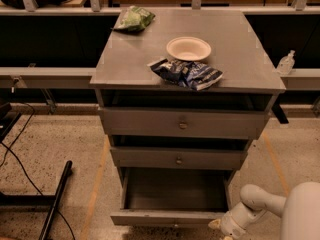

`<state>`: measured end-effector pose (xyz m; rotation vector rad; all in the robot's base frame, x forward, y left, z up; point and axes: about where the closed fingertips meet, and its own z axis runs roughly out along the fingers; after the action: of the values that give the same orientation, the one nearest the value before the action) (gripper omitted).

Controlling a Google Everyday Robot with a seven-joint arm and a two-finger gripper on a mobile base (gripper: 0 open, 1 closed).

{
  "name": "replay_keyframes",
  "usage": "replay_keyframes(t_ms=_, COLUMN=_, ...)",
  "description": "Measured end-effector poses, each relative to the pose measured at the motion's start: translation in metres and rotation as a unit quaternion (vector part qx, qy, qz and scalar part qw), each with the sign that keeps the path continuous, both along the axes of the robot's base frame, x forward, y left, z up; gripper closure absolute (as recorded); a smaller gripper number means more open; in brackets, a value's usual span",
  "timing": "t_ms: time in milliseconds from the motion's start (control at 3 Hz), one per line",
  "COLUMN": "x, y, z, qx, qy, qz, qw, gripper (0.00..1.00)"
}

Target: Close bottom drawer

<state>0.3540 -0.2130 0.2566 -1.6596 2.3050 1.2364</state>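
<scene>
The bottom drawer [170, 217] of the grey cabinet stands pulled out, and its plain grey inside is bare. Its low front panel faces me near the bottom of the camera view. My gripper [216, 224] is at the end of the white arm at the lower right. It sits right by the right end of the drawer's front panel, low near the floor. The middle drawer [178, 158] and the top drawer [182, 124] above it are both slightly pulled out.
The cabinet top [125, 59] holds a white bowl [188, 48], a blue chip bag [186, 74] and a green bag [133, 19]. A black pole [56, 199] and cables lie on the floor at the left. A clear bottle [285, 63] stands on the ledge at the right.
</scene>
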Motion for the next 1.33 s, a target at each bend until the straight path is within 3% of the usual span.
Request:
replay_keyframes(t_ms=333, x=0.0, y=-0.005, z=-0.02, qx=0.003, qy=0.006, qz=0.01, qw=0.9999, gripper=0.0)
replay_keyframes(t_ms=667, x=-0.003, y=-0.006, z=-0.034, qx=0.011, qy=0.029, qz=0.031, qw=0.999, gripper=0.0)
replay_keyframes(t_ms=1000, x=-0.005, y=-0.009, z=-0.044, qx=0.016, qy=0.039, qz=0.035, qw=0.9985, gripper=0.13)
replay_keyframes(t_ms=1333, x=-0.009, y=-0.014, z=-0.057, qx=0.016, qy=0.033, qz=0.026, qw=0.999, gripper=0.39)
